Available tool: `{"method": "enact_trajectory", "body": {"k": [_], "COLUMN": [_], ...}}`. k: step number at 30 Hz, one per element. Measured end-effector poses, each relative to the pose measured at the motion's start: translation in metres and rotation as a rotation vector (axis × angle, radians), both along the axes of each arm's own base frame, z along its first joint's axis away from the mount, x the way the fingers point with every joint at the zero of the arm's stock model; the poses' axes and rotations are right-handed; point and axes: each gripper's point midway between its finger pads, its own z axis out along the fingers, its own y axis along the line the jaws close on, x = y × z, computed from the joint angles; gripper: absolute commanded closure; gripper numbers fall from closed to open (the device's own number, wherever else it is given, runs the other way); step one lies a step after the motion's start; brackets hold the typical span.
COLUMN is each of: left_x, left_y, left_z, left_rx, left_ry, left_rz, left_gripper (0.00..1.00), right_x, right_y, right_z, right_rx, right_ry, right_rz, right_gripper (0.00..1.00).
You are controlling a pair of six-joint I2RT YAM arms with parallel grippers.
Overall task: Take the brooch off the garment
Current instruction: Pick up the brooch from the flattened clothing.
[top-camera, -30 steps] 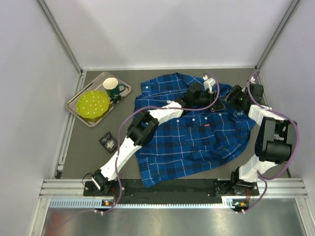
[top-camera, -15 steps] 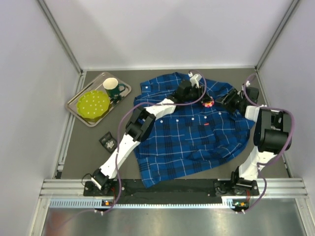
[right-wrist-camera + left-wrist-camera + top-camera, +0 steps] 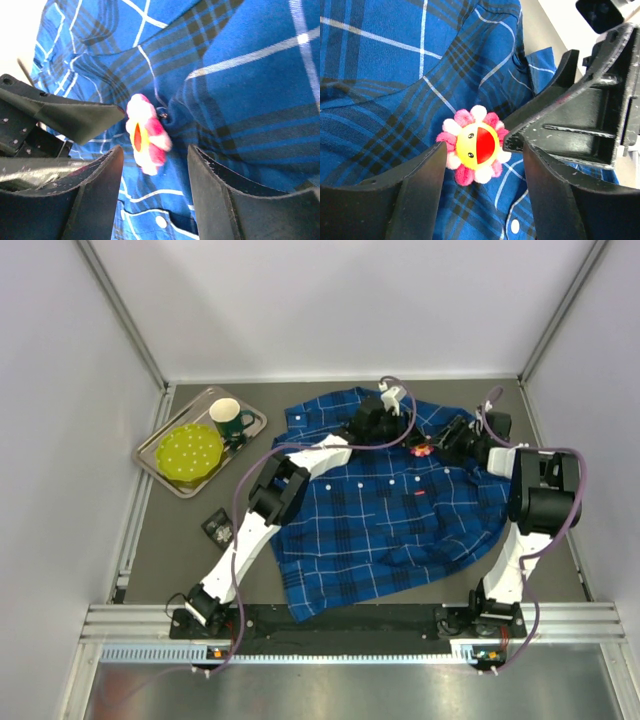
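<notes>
- Evidently the grasping step is in hand: the brooch (image 3: 476,145) is pinned to the garment (image 3: 390,520), and 2 grippers are gathered over it at the shirt's far right part.
- The left gripper (image 3: 484,147) is seen released, its jaws spread with the brooch framed between them. Nothing is clamped, though 1 fingertip sits just beside the petals.
- The right gripper (image 3: 155,150) is likewise unclenched, jaws wide on either side of the flower, and nothing is held. In the left wrist view 1 of its fingers is seen at the flower's edge; whether it touches cannot be told.
- For the next move, 1 gripper would probably have to be closed on the flower while the cloth beside it is held down by the other. Care is called for, since the 2 grippers are crowded close together.
- How the fastening releases cannot be judged, as its back is mostly hidden; only a small dark fitting is glimpsed behind it in the right wrist view.
- The brooch is a small soft-looking flower: a yellow face with a red open mouth, ringed by pink and white petals, tilted up off the cloth.
- The garment is blue and navy plaid with thin white lines, spread on the table (image 3: 180,560) and rumpled around the brooch.
</notes>
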Motion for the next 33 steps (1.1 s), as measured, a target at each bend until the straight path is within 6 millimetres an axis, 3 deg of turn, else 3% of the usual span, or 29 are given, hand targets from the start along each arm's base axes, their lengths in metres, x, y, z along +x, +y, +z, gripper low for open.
{"method": "enact_trajectory", "body": {"k": [2, 6, 10, 12, 17, 21, 27, 32, 33], "left_x": [-0.002, -0.007, -0.013, -0.014, -0.018, -0.016, -0.002, 0.004, 0.005], "left_y": [0.002, 0.004, 0.000, -0.001, 0.000, 0.001, 0.000, 0.003, 0.004], "left_z": [0.007, 0.026, 0.031, 0.027, 0.013, 0.010, 0.011, 0.001, -0.005], "left_rx": [0.027, 0.085, 0.149, 0.182, 0.269, 0.293, 0.300, 0.327, 0.336], "left_ry": [-0.028, -0.134, -0.221, -0.250, -0.269, -0.272, -0.300, -0.298, -0.292], "left_rz": [-0.004, -0.005, 0.008, 0.018, 0.032, 0.050, 0.088, 0.121, 0.126], "left_gripper": [0.34, 0.52, 0.58, 0.56, 0.38, 0.35, 0.51, 0.60, 0.65], "right_x": [0.001, 0.012, 0.018, 0.021, 0.022, 0.022, 0.023, 0.022, 0.023], "right_y": [0.004, 0.013, 0.015, 0.017, 0.026, 0.027, 0.029, 0.027, 0.024], "right_z": [0.003, 0.007, 0.016, 0.022, 0.031, 0.033, 0.035, 0.032, 0.030], "right_rx": [0.029, 0.100, 0.140, 0.156, 0.190, 0.203, 0.208, 0.198, 0.186], "right_ry": [-0.008, -0.039, -0.067, -0.092, -0.122, -0.124, -0.129, -0.117, -0.108], "right_rz": [0.010, 0.024, 0.017, 0.019, 0.040, 0.045, 0.047, 0.035, 0.019], "right_gripper": [0.48, 0.53, 0.58, 0.57, 0.54, 0.54, 0.54, 0.54, 0.54]}}
